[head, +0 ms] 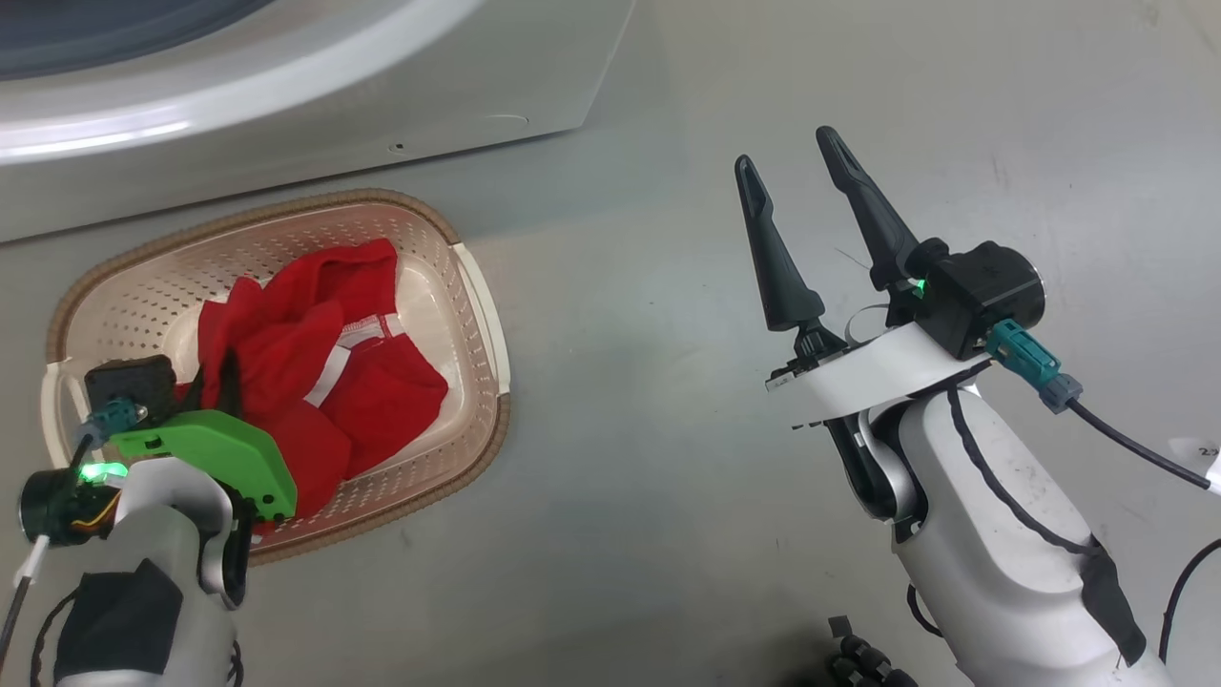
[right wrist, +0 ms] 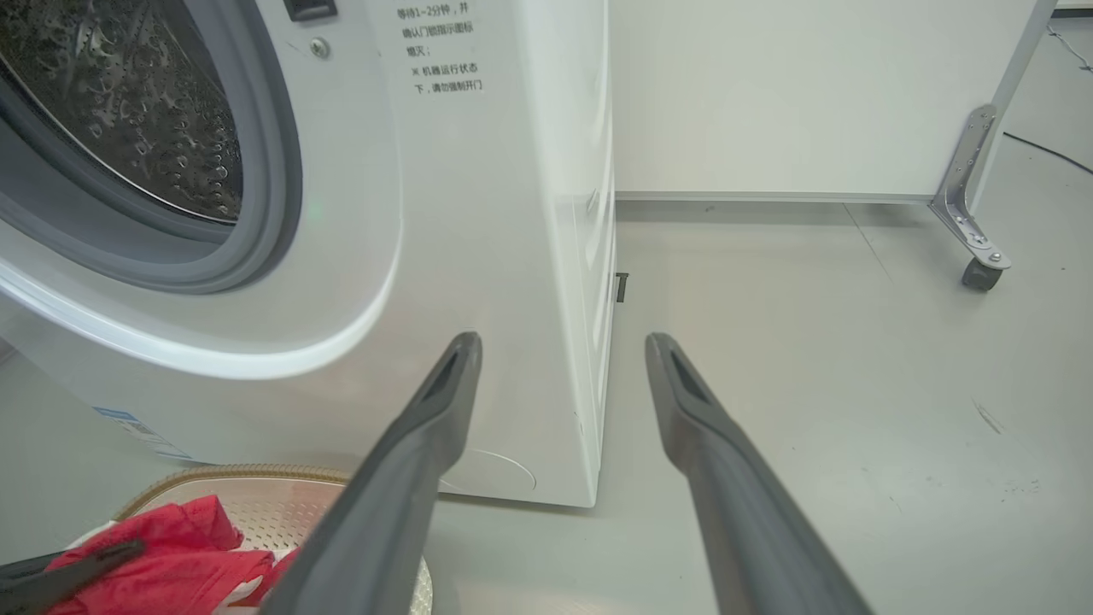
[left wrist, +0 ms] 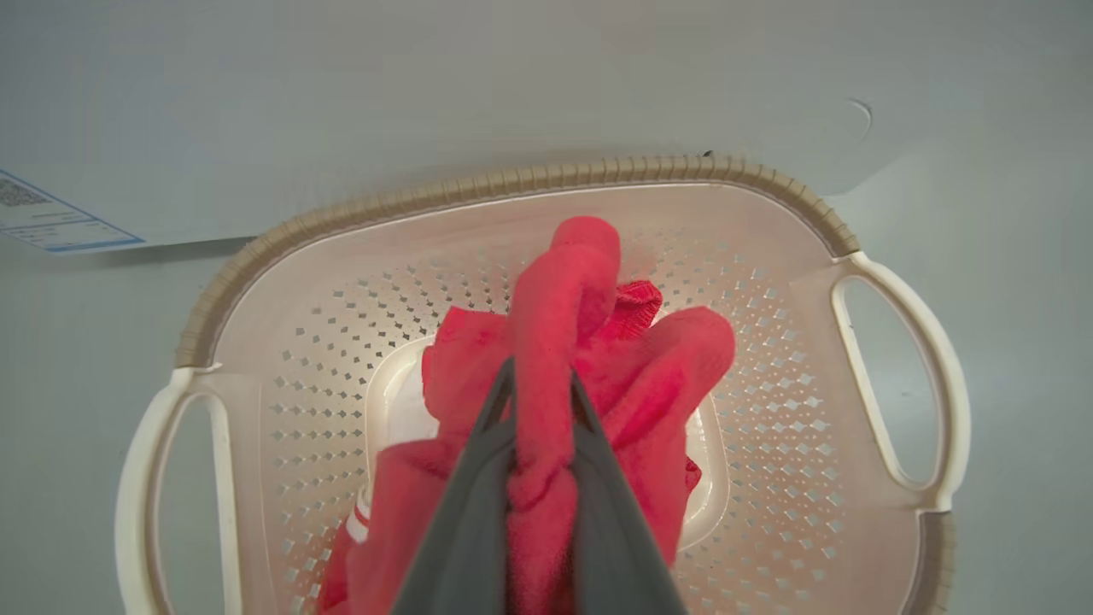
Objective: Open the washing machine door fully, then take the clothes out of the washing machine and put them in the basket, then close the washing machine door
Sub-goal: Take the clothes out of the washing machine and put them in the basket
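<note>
Where the left gripper (left wrist: 542, 376) reaches down into the basket (head: 482, 315), its two dark fingers are pinched narrowly on a fold of the clothes (head: 324, 382). In the left wrist view, red cloth bulges up between and above the tips. Most of the garment lies bunched on the basket's bottom, a white band crossing its middle.

The basket sits on the grey floor (head: 715, 477) at the lower left of the head view. It is just below the front of the washer (head: 382, 95), which takes up the upper left.

Right of centre in that view, the right gripper (head: 787, 150) stands well apart from the basket. Its fingers are spread wide over bare floor and grip nothing.

At the upper left of the right wrist view, the drum mouth (right wrist: 128, 111) is uncovered, ringed by its grey gasket (right wrist: 277, 171). Black printed text sits near the top edge, and a corner of the basket with red cloth shows at the lower left.
</note>
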Available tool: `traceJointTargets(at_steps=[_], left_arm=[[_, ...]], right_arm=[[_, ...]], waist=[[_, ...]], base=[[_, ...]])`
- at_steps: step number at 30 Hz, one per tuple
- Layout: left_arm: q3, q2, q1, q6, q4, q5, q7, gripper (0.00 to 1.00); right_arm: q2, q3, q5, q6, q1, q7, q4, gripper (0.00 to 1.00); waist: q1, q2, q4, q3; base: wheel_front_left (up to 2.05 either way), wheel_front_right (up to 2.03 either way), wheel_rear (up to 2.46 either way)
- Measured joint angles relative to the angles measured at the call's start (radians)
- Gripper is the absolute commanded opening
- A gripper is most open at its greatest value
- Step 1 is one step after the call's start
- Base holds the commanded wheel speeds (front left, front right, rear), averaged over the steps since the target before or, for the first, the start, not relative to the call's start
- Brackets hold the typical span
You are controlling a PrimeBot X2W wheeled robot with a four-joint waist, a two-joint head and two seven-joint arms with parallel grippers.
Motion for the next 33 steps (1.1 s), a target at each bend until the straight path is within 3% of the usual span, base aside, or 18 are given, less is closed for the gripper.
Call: traceJointTargets(at_steps=[10,13,14,15,33], left_arm=[[0.025,-0.03,-0.073,-0.023,0.134,-0.05,0.018,0.0],[0.027,-0.032,-0.089,-0.027,0.167,-0.056,0.017,0.5],[0.027,-0.033,-0.09,-0.027,0.18,-0.058,0.016,0.89],[0.028,-0.035,-0.09,-0.027,0.191,-0.058,0.011,1.0],[0.015,-0.037,-0.07,-0.044,0.254,-0.022,-0.172,1.0]], right_arm=[[0.0,-0.002,0.0,-0.005,-0.016,0.0,0.003,1.0],[0.0,-0.003,0.002,-0.005,-0.016,0.0,0.011,1.0],[0.0,-0.004,0.002,-0.005,-0.016,0.0,0.014,1.0],[0.0,-0.005,0.002,-0.005,-0.016,0.0,0.016,1.0],[0.0,-0.025,0.001,-0.003,0.01,0.0,0.09,1.0]], waist=[[0.0,0.0,-0.014,0.044],[0.0,0.0,-0.014,0.041],[0.0,0.0,-0.014,0.038],[0.0,0.0,-0.013,0.035],[0.0,0.0,0.018,-0.1]], base=[[0.0,0.0,0.0],[0.0,0.0,0.0],[0.0,0.0,0.0],[0.0,0.0,0.0],[0.0,0.0,0.0]])
